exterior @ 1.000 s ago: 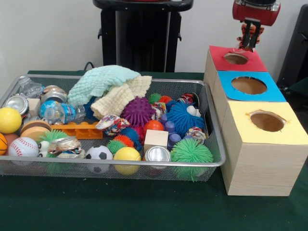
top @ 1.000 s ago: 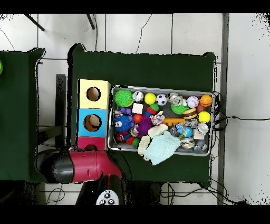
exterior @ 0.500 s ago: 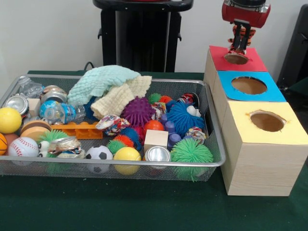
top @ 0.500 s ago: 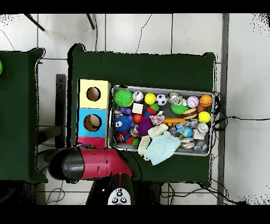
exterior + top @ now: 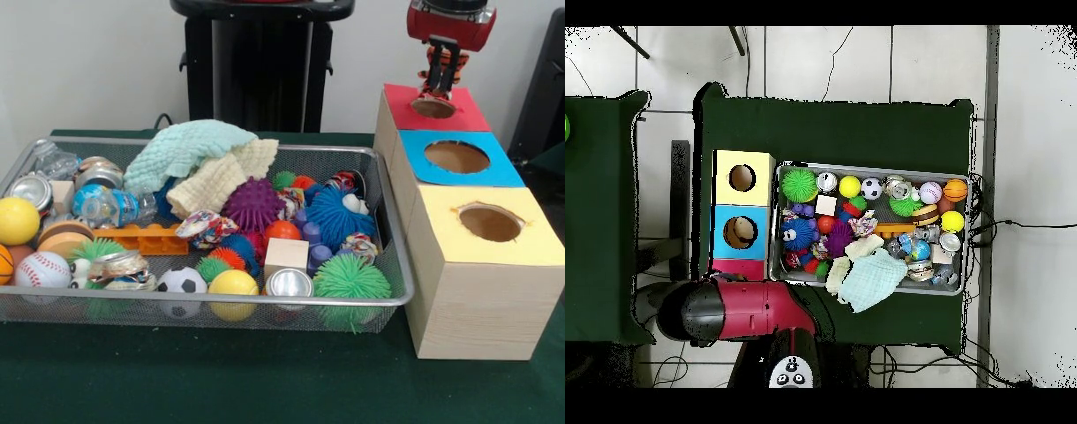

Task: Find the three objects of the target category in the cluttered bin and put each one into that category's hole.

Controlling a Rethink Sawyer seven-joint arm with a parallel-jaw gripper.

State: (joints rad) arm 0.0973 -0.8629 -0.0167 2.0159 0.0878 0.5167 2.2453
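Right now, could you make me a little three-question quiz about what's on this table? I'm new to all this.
1. True or false: the gripper is over the red-topped box, holding an orange striped toy.
2. Which box top has nothing over its hole? A) the red one B) the yellow-topped box C) neither
3. Fill in: a light green cloth lies on the clutter at the back of the mesh ____.

Key: 1 true; 2 B; 3 bin.

Front cam low; overhead straight down; both show bin (image 5: 393,296) (image 5: 965,232).
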